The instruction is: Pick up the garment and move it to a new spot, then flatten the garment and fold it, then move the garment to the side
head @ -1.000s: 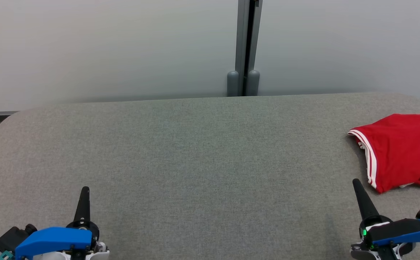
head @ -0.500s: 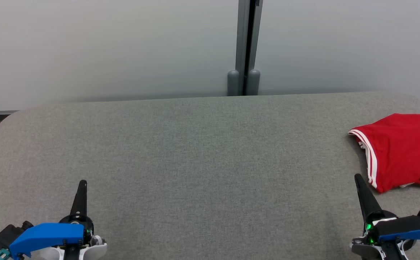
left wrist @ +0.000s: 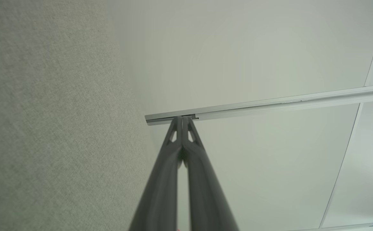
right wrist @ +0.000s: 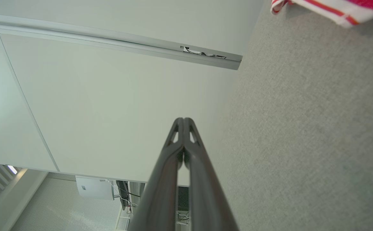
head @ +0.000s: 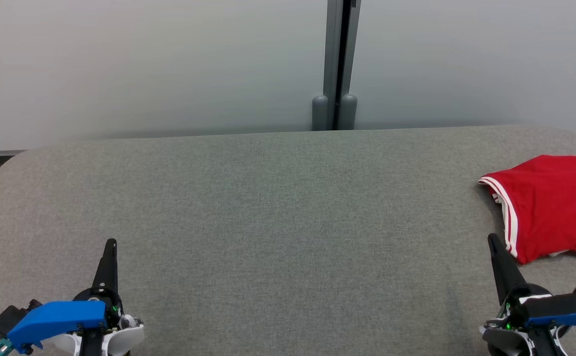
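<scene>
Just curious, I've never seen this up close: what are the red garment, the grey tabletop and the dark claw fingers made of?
Red garment: likely soft knit fabric, matte, white-striped trim; it rumples in folds.
Tabletop: grey woven cloth or felt covering, flecked weave.
Left claw: probably moulded plastic, dark, smooth, slight sheen.

You are looking at a wide tabletop (head: 268, 207) covered in grey woven fabric, its two far corners rounded. A loosely folded red cloth garment (head: 550, 207) with white striped trim lies directly on it by the right edge, toward the far right corner.
</scene>
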Controlling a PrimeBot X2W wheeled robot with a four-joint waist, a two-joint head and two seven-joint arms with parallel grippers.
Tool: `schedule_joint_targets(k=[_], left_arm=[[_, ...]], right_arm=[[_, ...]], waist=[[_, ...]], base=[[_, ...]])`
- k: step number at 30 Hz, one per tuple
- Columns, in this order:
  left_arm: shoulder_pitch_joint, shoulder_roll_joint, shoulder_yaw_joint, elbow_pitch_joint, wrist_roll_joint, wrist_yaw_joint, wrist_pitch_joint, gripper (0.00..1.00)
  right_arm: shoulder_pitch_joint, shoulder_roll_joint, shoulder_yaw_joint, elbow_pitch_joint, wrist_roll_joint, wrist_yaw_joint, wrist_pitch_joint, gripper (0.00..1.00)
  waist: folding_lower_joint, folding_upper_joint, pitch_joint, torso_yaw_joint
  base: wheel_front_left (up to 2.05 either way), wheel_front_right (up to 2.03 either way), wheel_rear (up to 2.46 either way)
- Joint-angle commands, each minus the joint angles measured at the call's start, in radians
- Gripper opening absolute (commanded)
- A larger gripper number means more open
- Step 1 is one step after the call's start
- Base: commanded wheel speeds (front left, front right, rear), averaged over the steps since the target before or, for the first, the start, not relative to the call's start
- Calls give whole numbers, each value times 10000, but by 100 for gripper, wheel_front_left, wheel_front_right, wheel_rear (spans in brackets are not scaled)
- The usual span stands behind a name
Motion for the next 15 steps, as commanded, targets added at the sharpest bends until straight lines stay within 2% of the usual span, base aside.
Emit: schedule_joint_targets(k=[1,15], left_arm=[[-167,1,57,-76,-188,-76,94,0],[-276,-114,291,-156,-896,-137,326,0]], right_arm=[[-169,-74,-40,-49,260,22,33,0],[-235,-79,-67,-35,1202,24,101,0]], waist=[[0,0,3,1],[0,0,26,9]], base=[[0,0,0],[0,0,0]])
